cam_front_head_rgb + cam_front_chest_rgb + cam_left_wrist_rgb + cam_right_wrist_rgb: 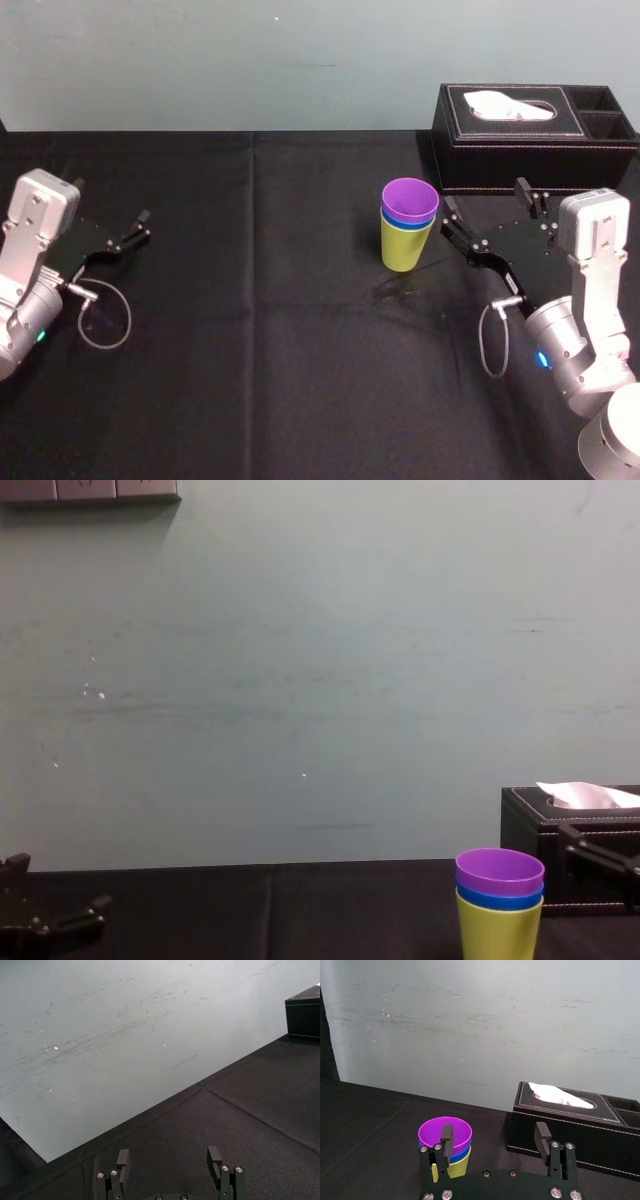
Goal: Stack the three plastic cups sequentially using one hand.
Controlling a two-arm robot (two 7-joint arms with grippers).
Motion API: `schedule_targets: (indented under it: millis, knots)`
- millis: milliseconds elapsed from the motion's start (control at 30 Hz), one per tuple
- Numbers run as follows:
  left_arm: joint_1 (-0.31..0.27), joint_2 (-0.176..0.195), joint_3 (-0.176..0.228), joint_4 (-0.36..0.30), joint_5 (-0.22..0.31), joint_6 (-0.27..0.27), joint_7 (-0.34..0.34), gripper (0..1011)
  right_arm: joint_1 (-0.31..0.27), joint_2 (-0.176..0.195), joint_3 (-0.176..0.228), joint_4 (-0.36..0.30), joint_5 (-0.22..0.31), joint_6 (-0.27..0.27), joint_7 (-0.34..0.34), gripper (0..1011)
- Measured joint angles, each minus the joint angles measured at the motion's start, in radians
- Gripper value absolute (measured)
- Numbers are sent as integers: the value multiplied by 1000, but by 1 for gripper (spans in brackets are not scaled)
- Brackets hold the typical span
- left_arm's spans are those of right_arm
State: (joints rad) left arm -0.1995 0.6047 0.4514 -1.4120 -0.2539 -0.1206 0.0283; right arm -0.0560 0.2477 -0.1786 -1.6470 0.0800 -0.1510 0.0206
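the three plastic cups [408, 225] look light and top-heavy, so a sideways brush from the right gripper [495, 1132] — fingers spread, empty, just beside them — could tip the lot. they stand nested and upright near the middle of the black table [250, 330]: yellow-green cup [405, 250] lowest, blue cup [408, 224] a thin band, purple cup [409, 198] on top. a tissue box [535, 140] sits behind; the left gripper [169, 1155] rests far left, fingers apart.

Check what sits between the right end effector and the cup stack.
Nothing but bare black tablecloth between the right end effector and the cup stack, per the head view.
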Motion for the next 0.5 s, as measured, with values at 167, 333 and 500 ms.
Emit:
schedule_targets:
  millis: [167, 333, 500]
  knots:
    - [0, 0, 0, 0, 0, 0, 0, 1011, 0, 0, 0, 0, 0, 0, 0, 1003]
    - [0, 0, 0, 0, 0, 0, 0, 1011, 0, 0, 0, 0, 0, 0, 0, 1003]
    - [0, 0, 0, 0, 0, 0, 0, 1012, 0, 0, 0, 0, 0, 0, 0, 1003]
